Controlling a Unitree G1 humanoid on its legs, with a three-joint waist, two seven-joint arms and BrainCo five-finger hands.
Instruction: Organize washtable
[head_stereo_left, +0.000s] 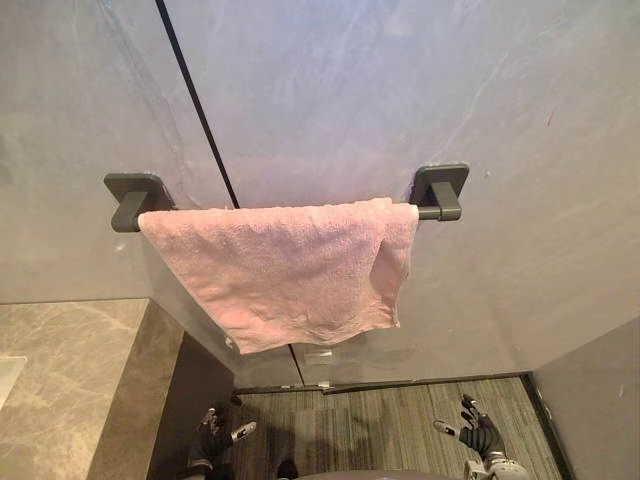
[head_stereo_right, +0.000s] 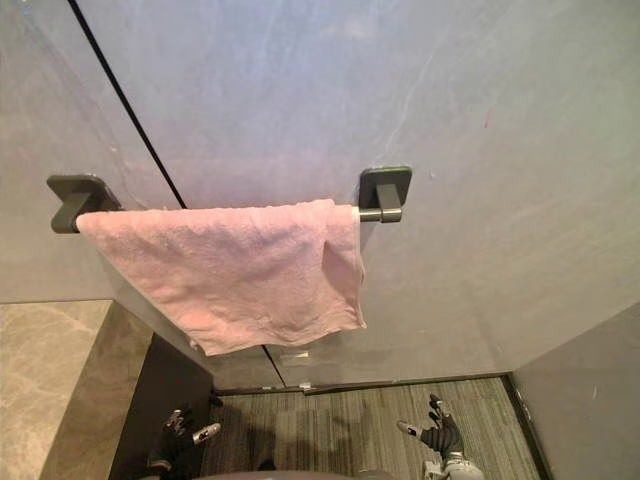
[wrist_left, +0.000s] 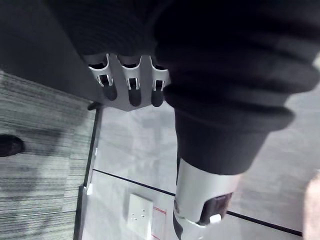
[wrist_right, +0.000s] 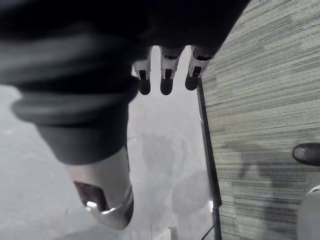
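Note:
A pink towel (head_stereo_left: 285, 270) hangs unevenly over a dark grey towel bar (head_stereo_left: 440, 192) on the grey wall, bunched toward its right end with the lower edge slanting. Both hands hang far below it, well above the floor. My left hand (head_stereo_left: 212, 440) is at the bottom left beside the dark cabinet side, its fingers (wrist_left: 130, 87) relaxed and holding nothing. My right hand (head_stereo_left: 480, 437) is at the bottom right, its fingers (wrist_right: 167, 75) spread and empty.
A marble washtable top (head_stereo_left: 60, 380) sits at the lower left, with its dark cabinet side (head_stereo_left: 190, 385) beneath. Striped grey carpet (head_stereo_left: 380, 430) covers the floor. A grey partition (head_stereo_left: 600, 400) rises at the right. A white wall plate (wrist_left: 137, 215) sits low on the wall.

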